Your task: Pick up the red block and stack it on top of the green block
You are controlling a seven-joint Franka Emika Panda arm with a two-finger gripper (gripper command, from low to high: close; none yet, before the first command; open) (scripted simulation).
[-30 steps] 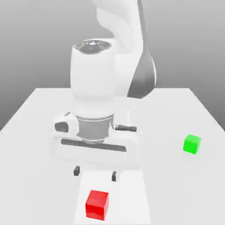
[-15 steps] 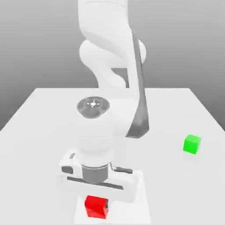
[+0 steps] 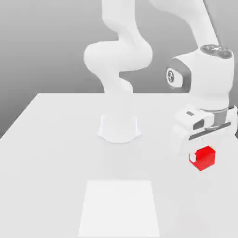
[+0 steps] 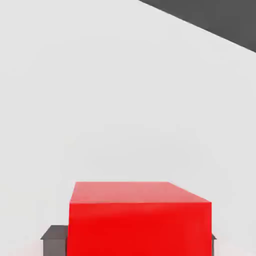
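My gripper (image 3: 203,156) is shut on the red block (image 3: 204,158), a plain bright-red cube, and holds it at the exterior view's right, low over the white table (image 3: 51,139). In the hand view the red block (image 4: 139,218) sits between two dark fingertips (image 4: 54,240), whose ends show at either side of it. The green block is hidden; the spot where it stood is covered by the red block and my hand.
The arm's round white base (image 3: 119,128) stands at the middle of the table. A paler square patch (image 3: 120,207) marks the tabletop near the front edge. The table's right edge runs close behind my hand.
My gripper came down over the red block near the front edge, shut on it, then lifted and carried it to the exterior view's right, over where the green block showed.
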